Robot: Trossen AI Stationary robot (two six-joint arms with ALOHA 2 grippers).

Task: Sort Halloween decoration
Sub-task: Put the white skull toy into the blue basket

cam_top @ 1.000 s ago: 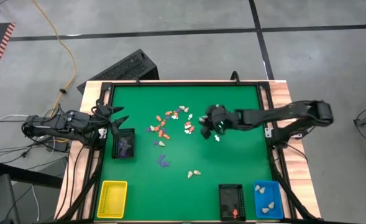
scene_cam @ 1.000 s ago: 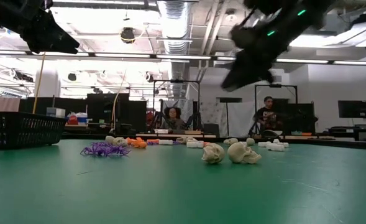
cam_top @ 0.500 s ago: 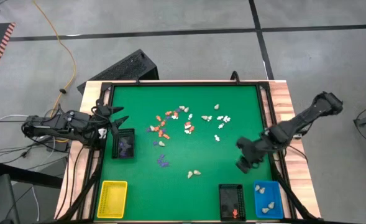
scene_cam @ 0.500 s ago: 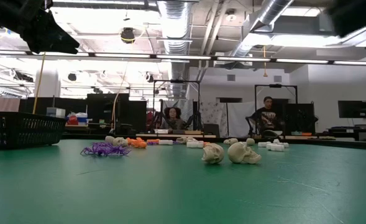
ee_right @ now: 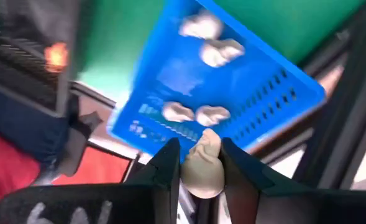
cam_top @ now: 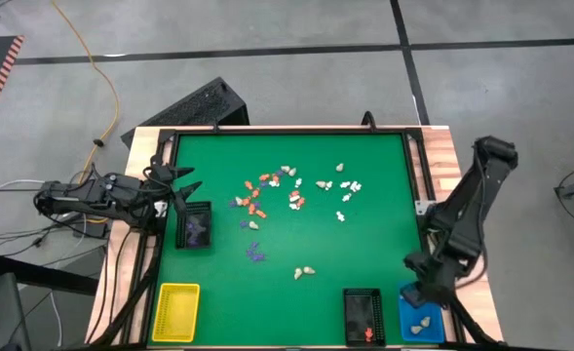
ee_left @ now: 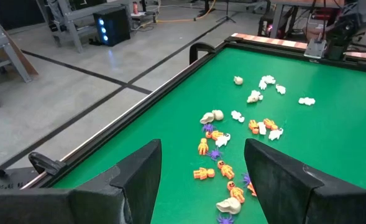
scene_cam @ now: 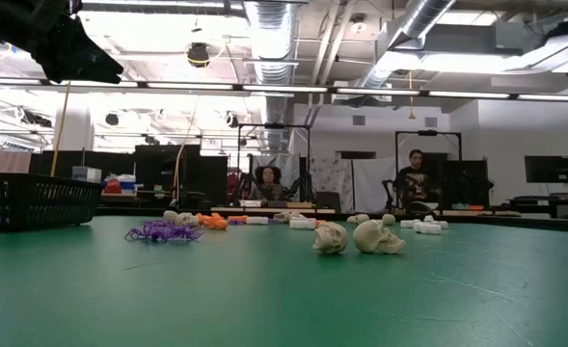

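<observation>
Small cream skull-shaped plastic figurine [ee_right: 202,163] pinched between right gripper [ee_right: 198,163] fingers, poised over perforated blue plastic tray [ee_right: 276,93] holding 4 like it. Risk: early release, bouncing over the rim. Left gripper [ee_left: 201,180] spread, idle at the table's left edge.

Surfaces and finishes: sorting station, mostly plastic on felt-like cloth.
Table [cam_top: 364,234]: matt green cloth-like top, dark metal rails, pale wood edging. Blue tray [ee_right: 245,93]: smooth perforated plastic, slightly glossy. Black tray [cam_top: 363,314] and yellow tray [cam_top: 175,311]: slotted plastic. Cream figurine [ee_right: 202,167] between right end effector [ee_right: 198,163] fingers: smooth matt plastic. Left end effector [ee_left: 201,180]: matt dark plastic fingers. Floor [cam_top: 287,68]: smooth grey concrete.
</observation>
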